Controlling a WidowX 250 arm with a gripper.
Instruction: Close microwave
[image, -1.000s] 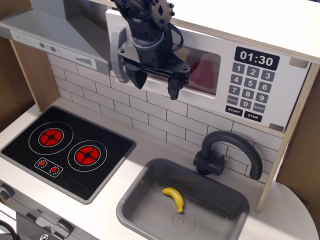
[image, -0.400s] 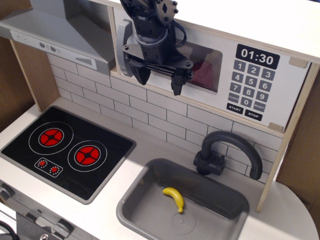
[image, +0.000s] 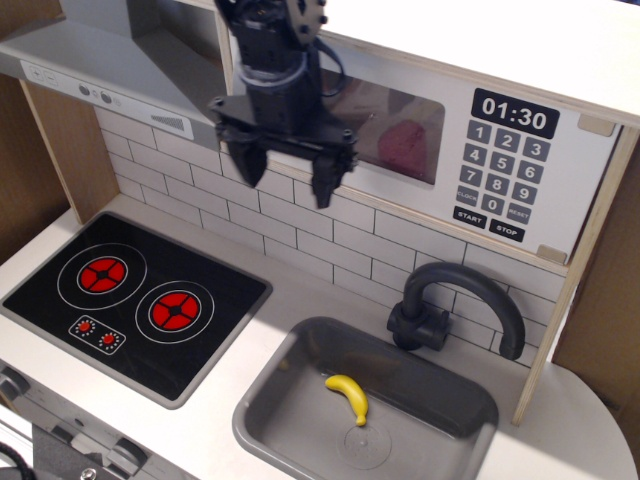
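The microwave (image: 455, 95) sits high on the back wall, with a black clock display (image: 513, 118) reading 01:30 and a grey keypad (image: 497, 170). Its white door (image: 395, 185) lies flush with the front, and something red shows behind the clear window (image: 400, 145). My gripper (image: 285, 180) hangs in front of the door's left end, just below its lower edge. Its fingers (image: 323, 190) are spread apart and hold nothing. The arm hides the door's handle.
A grey slanted range hood (image: 110, 60) juts out at the upper left. Below are a black stove (image: 130, 300) with two red burners, a grey sink (image: 290, 360) holding a yellow banana (image: 350, 396), and a dark faucet (image: 455, 300).
The microwave door has swung in from ajar to flush with the front. My gripper has shifted left, away from the door, and stays open.
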